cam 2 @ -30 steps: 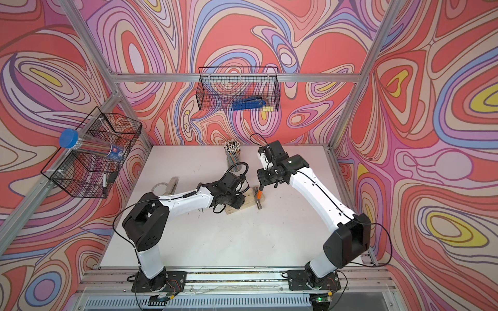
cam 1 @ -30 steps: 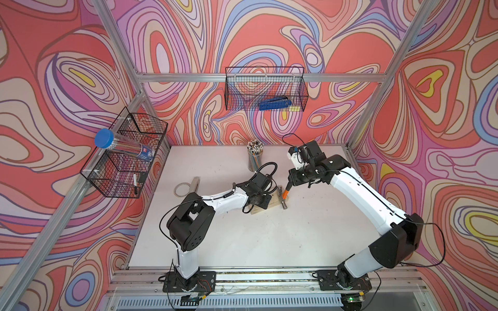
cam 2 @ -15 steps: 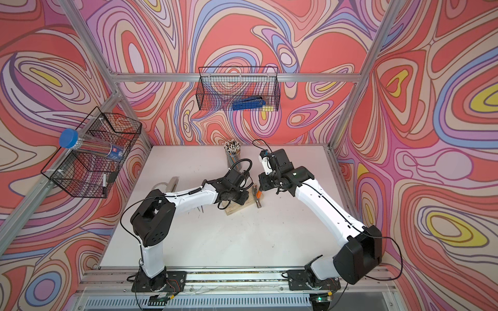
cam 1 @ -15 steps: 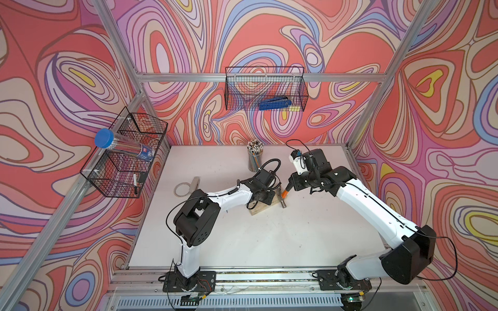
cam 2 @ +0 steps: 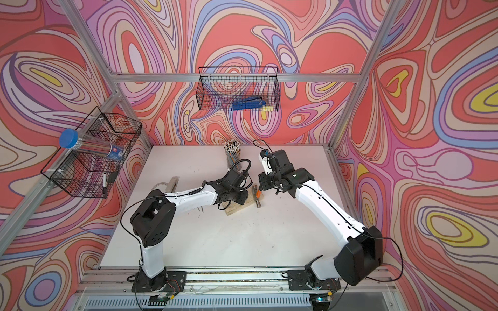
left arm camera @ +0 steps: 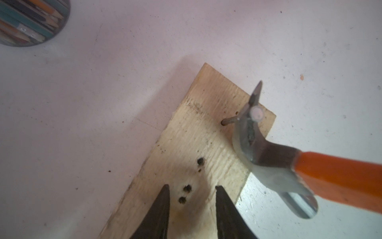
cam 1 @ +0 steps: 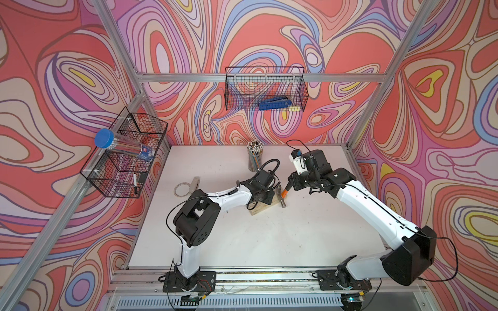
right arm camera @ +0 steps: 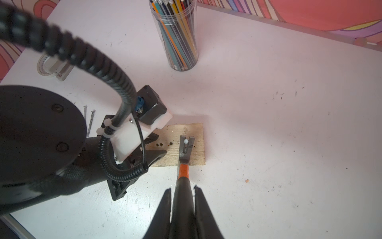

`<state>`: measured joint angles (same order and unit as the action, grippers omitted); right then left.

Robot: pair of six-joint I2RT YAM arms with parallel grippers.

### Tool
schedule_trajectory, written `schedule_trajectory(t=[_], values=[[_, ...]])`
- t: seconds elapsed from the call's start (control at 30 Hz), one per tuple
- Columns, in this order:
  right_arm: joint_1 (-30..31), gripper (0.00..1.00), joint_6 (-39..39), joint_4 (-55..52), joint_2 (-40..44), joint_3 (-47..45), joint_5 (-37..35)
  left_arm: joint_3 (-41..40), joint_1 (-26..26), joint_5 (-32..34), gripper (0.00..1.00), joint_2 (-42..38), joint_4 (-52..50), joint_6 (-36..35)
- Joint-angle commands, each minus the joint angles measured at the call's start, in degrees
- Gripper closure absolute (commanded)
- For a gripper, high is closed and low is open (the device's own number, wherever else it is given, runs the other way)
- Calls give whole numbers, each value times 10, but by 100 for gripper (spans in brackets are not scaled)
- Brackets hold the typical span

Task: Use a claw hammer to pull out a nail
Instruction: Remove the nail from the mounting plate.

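Clear cup (right arm camera: 183,67) — coloured pencils (right arm camera: 177,24); back basket (cam 1: 234,88) — blue tool (cam 1: 273,103).

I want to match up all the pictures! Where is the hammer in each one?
In a top view: the hammer is mid-table, at the right end of the wooden board.
In a top view: same spot, at the board's right end.
Left wrist view: its claw hooks the nail over the board's corner.
Right wrist view: handle gripped by the right end effector, claw on the board.
Shared landmark: the wooden board.
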<state>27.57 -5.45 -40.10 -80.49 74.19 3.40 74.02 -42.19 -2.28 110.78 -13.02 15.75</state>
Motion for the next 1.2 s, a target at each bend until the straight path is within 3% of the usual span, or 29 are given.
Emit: schedule_trajectory(t=[0.0, 0.43, 1.17], values=[[14, 100, -13, 62, -20, -54, 47, -52, 11, 8, 63, 66, -108, 17], [26, 100, -26, 220, 58, -196, 47, -72, 21, 2, 65, 76, -112, 37], [37, 100, -49, 275, 111, -301, 19, -65, 30, 10, 66, 108, -152, 60]])
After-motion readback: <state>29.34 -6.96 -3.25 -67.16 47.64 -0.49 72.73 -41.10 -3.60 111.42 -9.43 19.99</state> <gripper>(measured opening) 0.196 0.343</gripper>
